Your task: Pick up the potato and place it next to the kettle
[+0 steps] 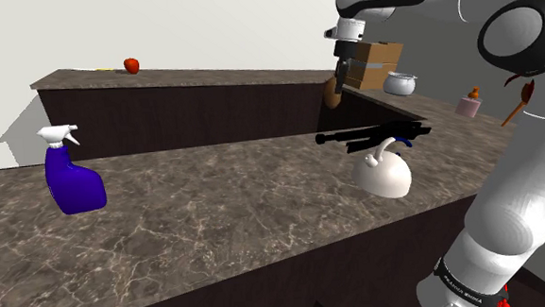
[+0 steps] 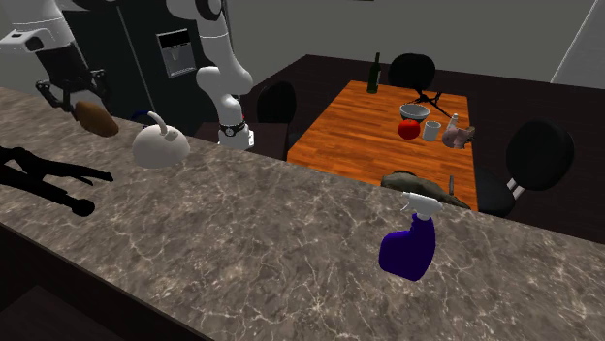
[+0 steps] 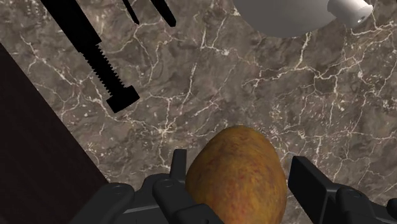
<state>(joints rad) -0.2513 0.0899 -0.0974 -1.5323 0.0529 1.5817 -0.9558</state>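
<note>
**Wrist view: potato gripped above the marbled desk, kettle close by**

Wrist view has the brown, russet-skinned potato (image 3: 236, 178) clasped between the black fingers (image 3: 310, 183) of the gripper (image 3: 238, 167), one finger pressed to each flank. It hangs clear of the dark, white-veined desk (image 3: 210, 89) below. Past the potato, the rounded white body of the kettle (image 3: 286, 16) stands on that surface. A flat black tool (image 3: 95, 60) with a toothed edge lies off to the kettle's side.

From the second exterior view, the potato (image 2: 96, 117) sits in the air under the hand, just beside the kettle (image 2: 160, 147) on that view's left and slightly higher than its dome. It is not touching the kettle. The black tool (image 2: 48, 179) lies on the desk nearer the camera.

From the shoulder view, the white arm reaches over the kettle (image 1: 383, 176), and the black tool (image 1: 374, 134) lies just behind the kettle's handle. A blue spray bottle (image 1: 73, 180) with a white trigger head stands upright, well apart, toward that view's left.
</note>
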